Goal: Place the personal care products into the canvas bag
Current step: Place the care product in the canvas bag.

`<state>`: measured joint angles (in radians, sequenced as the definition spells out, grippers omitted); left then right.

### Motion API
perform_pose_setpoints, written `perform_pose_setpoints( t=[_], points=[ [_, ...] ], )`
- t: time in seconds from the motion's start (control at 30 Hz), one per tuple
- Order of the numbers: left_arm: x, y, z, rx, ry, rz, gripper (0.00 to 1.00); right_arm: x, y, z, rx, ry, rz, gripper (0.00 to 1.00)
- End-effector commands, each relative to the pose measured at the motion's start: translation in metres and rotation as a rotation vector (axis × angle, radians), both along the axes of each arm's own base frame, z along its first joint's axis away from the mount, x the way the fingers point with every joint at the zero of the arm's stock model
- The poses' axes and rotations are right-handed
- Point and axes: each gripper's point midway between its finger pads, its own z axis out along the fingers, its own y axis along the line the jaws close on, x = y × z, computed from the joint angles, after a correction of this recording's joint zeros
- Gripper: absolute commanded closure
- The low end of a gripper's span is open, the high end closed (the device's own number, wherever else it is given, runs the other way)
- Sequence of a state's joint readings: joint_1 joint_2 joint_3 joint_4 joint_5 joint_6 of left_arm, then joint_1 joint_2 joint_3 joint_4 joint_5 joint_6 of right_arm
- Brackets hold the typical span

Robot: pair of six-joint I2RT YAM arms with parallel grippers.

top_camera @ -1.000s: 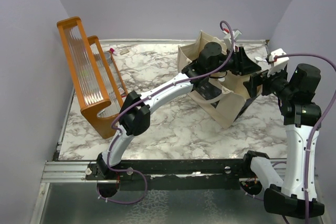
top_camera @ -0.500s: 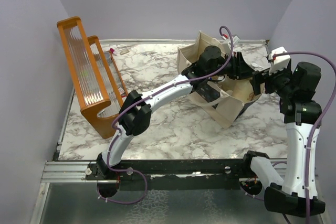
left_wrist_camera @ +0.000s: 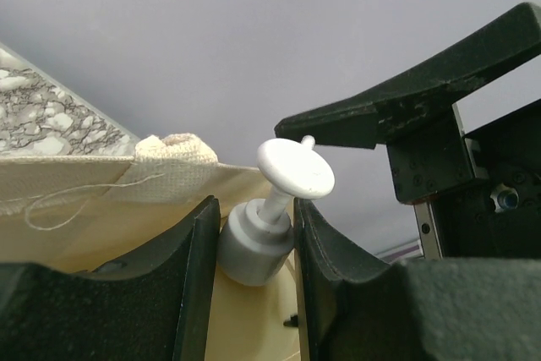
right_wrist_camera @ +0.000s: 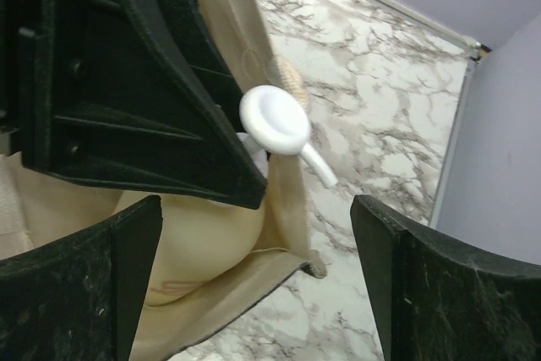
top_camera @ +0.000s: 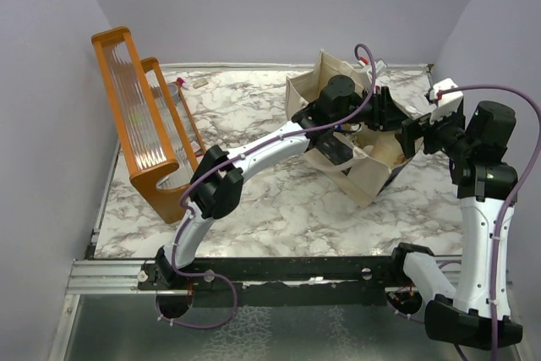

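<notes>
The left tool [left_wrist_camera: 255, 213] had dipped lower into the canvas bag [top_camera: 363, 177], upper centre, clamping the pump bottle [left_wrist_camera: 252, 253]; the right tool [right_wrist_camera: 255, 209] stood wide alongside. Release seemed due.

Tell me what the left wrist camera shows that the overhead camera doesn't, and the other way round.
Only the left wrist view: the left gripper closed on the grey collar of the pump bottle, with the white pump head poking up above the fingers.
Only the overhead view: the orange rack on the left, and both arms whole, meeting at the bag.
Both: the canvas bag and some of the marble table, with the left gripper at the bag's opening.
</notes>
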<state>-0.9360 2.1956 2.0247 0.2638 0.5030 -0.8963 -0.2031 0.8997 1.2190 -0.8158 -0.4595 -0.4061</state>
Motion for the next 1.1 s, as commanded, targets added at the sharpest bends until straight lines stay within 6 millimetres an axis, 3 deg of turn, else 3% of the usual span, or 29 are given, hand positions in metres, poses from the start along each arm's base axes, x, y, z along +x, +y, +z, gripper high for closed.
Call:
perform_pose_setpoints(
  t=[0.0, 0.27, 0.47, 0.63, 1.07],
  points=[
    [-0.044, 0.035, 0.141, -0.296, -0.136, -0.07, 1.0, -0.009, 0.018, -0.014, 0.089, 0.049, 0.066, 0.06],
    [-0.047, 0.038, 0.153, -0.325, -0.115, -0.083, 1.0, 0.001, 0.012, -0.021, 0.102, 0.02, 0.021, 0.01],
    [-0.048, 0.038, 0.15, -0.318, -0.09, -0.088, 1.0, 0.01, 0.003, -0.021, 0.091, -0.02, -0.032, 0.0],
    [-0.048, 0.038, 0.152, -0.324, -0.076, -0.093, 1.0, 0.009, 0.011, -0.018, 0.132, -0.029, -0.001, 0.0],
    [-0.051, 0.038, 0.153, -0.323, -0.034, -0.105, 1.0, 0.021, 0.002, -0.021, 0.128, -0.089, -0.054, 0.0]
  ],
)
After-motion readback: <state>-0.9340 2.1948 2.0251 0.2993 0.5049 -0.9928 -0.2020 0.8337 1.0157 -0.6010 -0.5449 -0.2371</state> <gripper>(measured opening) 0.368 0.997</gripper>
